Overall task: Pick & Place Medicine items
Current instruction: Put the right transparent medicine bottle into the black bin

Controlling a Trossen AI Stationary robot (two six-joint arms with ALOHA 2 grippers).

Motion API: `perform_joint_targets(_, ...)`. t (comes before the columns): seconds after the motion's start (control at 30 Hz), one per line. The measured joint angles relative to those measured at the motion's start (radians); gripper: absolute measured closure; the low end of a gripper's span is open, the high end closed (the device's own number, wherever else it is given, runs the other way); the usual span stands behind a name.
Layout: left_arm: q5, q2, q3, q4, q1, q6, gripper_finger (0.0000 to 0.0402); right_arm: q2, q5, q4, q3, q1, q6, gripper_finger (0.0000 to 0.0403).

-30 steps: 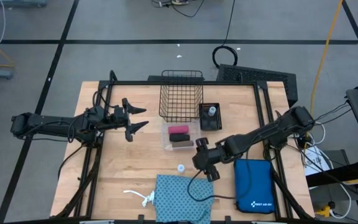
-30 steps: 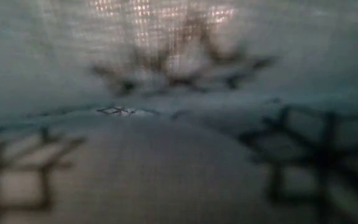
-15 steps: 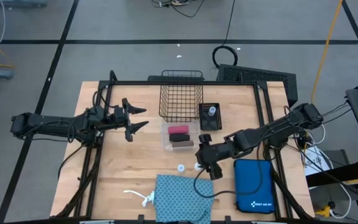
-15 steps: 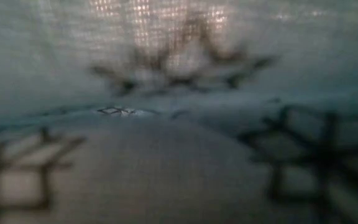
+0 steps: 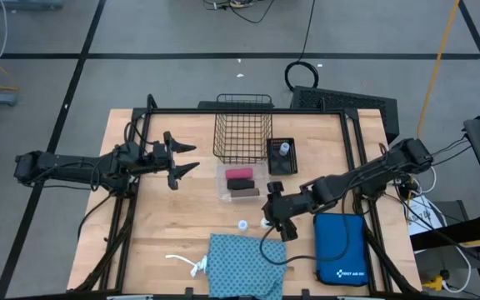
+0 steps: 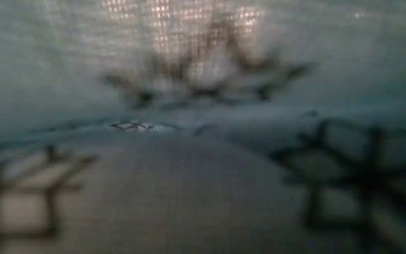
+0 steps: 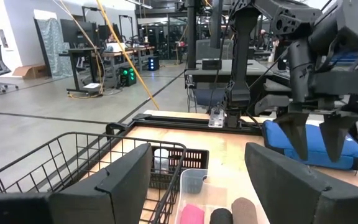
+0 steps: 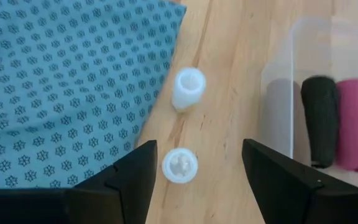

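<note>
Two tiny white-capped vials [image 8: 189, 87] [image 8: 179, 165] stand on the table beside the teal patterned cloth [image 8: 61, 93]. They also show in the high view [image 5: 243, 225] [image 5: 265, 222]. My right gripper [image 8: 194, 180] is open above the nearer vial, with a finger on either side and clear of it. A third vial [image 5: 284, 149] stands in a black tray [image 5: 282, 164]. Pink [image 5: 240, 173], dark [image 8: 321, 118] and brown [image 7: 247, 211] rolls lie in a clear tray [image 5: 223, 193]. My left gripper [image 5: 182, 162] is open and empty at the table's left.
A wire basket [image 5: 242, 129] stands at the far middle. The big blue zip case [image 5: 340, 248] lies at the near right, beside my right arm. The cloth's white string [image 5: 192, 265] trails to its left. The teal cloth [image 6: 203, 141] fills the low view.
My right gripper has risen a little, staying open. The vial nearer to it, hidden under the gripper a second ago, now shows on the table. My left arm has kept still.
</note>
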Motion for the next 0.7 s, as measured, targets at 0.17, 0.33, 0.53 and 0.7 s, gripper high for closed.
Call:
perform_joint_targets(0.17, 0.0, 0.0, 0.0, 0.0, 0.0, 0.0, 0.0133, 0.004, -0.002, 0.022, -0.019, 0.003, 0.035, 0.0175)
perform_joint_targets(0.33, 0.0, 0.0, 0.0, 0.0, 0.0, 0.0, 0.0133, 0.039, -0.003, 0.015, 0.004, 0.014, 0.03, 0.0171)
perform_joint_targets(0.53, 0.0, 0.0, 0.0, 0.0, 0.0, 0.0, 0.0133, 0.099, -0.003, -0.017, 0.026, 0.014, 0.006, 0.0163)
perform_joint_targets(0.7, 0.0, 0.0, 0.0, 0.0, 0.0, 0.0, 0.0133, 0.157, -0.005, -0.046, 0.028, 0.012, 0.011, 0.0155)
